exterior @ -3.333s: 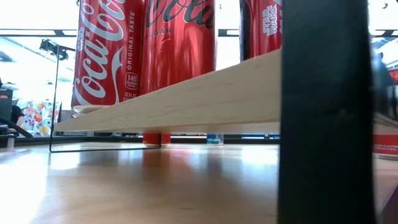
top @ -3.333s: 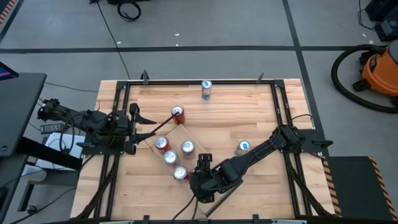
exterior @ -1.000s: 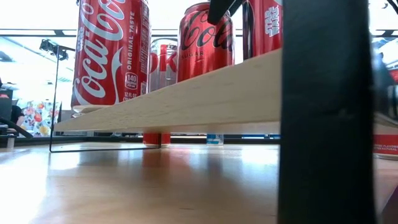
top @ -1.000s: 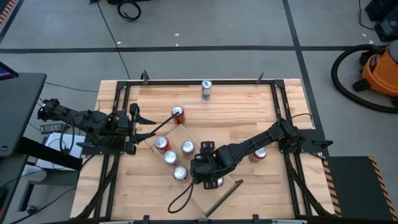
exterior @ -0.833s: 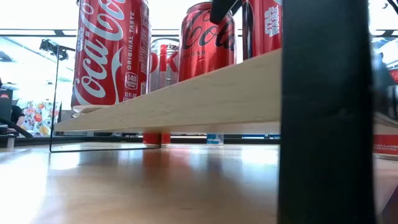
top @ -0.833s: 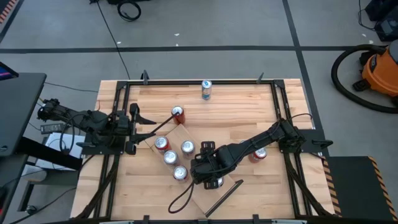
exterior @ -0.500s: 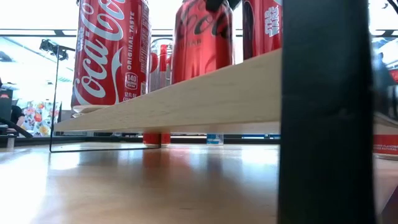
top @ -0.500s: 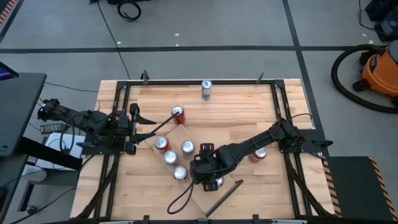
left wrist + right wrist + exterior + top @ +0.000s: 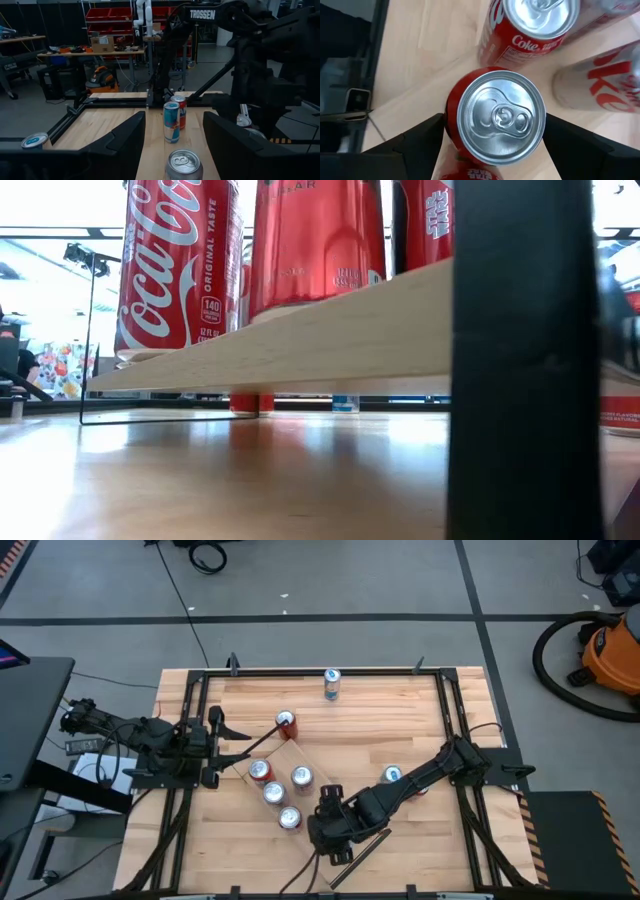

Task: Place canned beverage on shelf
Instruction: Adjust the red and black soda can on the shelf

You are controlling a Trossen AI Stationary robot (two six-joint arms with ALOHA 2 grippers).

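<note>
Four cans (image 9: 275, 784) stood on the pale wood shelf (image 9: 292, 754) lying diagonally on the slatted table (image 9: 400, 710), while the right gripper (image 9: 492, 131) at the shelf's near end grasped a fifth, a red Coca-Cola can (image 9: 495, 116), with a finger on each side just under its rim. A blue can (image 9: 331, 683) stood at the far edge and another (image 9: 391, 776) beside the right arm. The left gripper (image 9: 222, 745) waited at the table's left side, jaws narrowly parted and holding nothing.

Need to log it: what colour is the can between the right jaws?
Red can, silver top; right wrist view.
</note>
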